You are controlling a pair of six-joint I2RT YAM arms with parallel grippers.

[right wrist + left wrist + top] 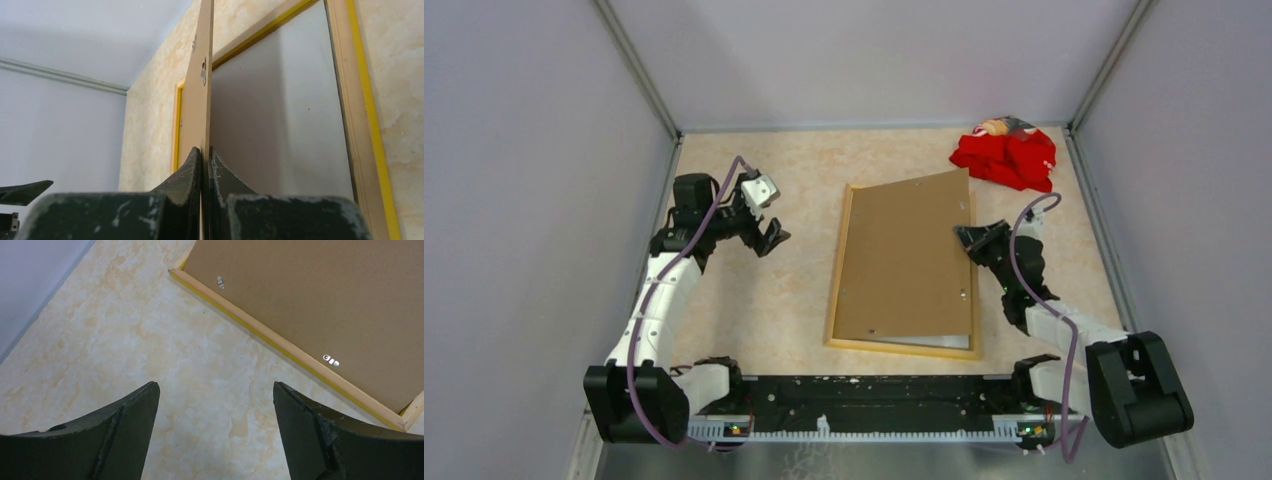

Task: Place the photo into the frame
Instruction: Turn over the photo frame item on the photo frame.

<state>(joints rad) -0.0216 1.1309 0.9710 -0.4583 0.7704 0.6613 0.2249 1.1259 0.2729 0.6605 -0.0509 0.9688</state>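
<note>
The pale marbled table [764, 300] spreads under both of your pincers. Just left of your right pincer [205, 155] lies the thin rectangular frame [904, 349], face down, its pale wood back up and a bright yellow edge showing.

Over it leans the plain brown backing board [904, 260]. Your right pincer is pressed together on the board's right edge and holds that side raised. The board's left side appears to rest down along the frame's left rail.

Under the lifted board, just ahead of the right pincer's fingers, the rectangular paper photo [280, 125] sits inside the frame's recess. Its plain white back is up and its printed side is hidden.

A crumpled red cloth [1006, 157] lies beyond the right pincer by the far wall, close to the frame's far right corner. Your left pincer [215, 389] is spread wide and holds nothing. It hangs over bare table, with the frame's left rail ahead and to its right, not touching. Two small metal clips [330, 360] sit on the board close to that rail.

As I judge it, the main step is done, because the photo is in the frame. What is left for you is to lower the board flat and, likely, turn the clips. No brand, label or writing can be read anywhere.
</note>
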